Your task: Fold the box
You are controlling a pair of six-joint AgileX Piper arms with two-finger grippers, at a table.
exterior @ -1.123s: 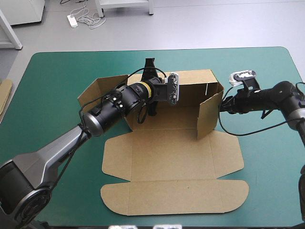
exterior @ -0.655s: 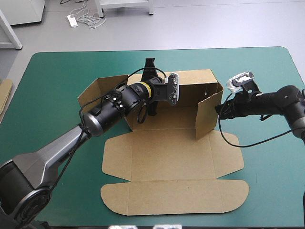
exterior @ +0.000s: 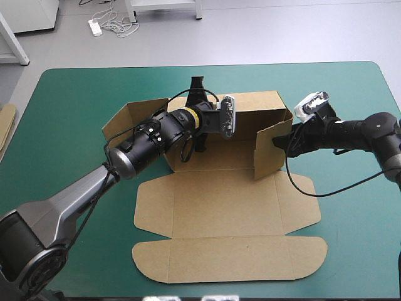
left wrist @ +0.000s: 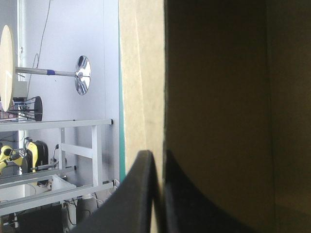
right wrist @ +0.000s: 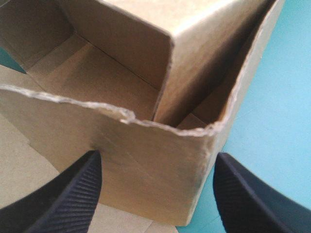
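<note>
The brown box [exterior: 225, 207] lies mid-table with its back wall raised and its front panels and lid flat. My left gripper [exterior: 198, 94] is shut on the top edge of that back wall; in the left wrist view its fingers [left wrist: 141, 194] pinch the board edge of the box [left wrist: 214, 97]. At the box's right end my right gripper [exterior: 280, 141] is open against the outer face of the upright side wall [exterior: 270, 150]. The right wrist view has the right gripper [right wrist: 155, 194] outside that wall [right wrist: 146, 155], both fingers on its outer side. A left side flap [exterior: 128, 122] stands angled outward.
An edge of more brown board [exterior: 5, 128] shows at the table's left edge. Bare teal-green cover [exterior: 351, 213] lies right of the box and along the far side of the table [exterior: 94, 88].
My right gripper has moved left toward the box, and the right side wall has swung inward with it. The left arm has stayed in place on the back wall.
</note>
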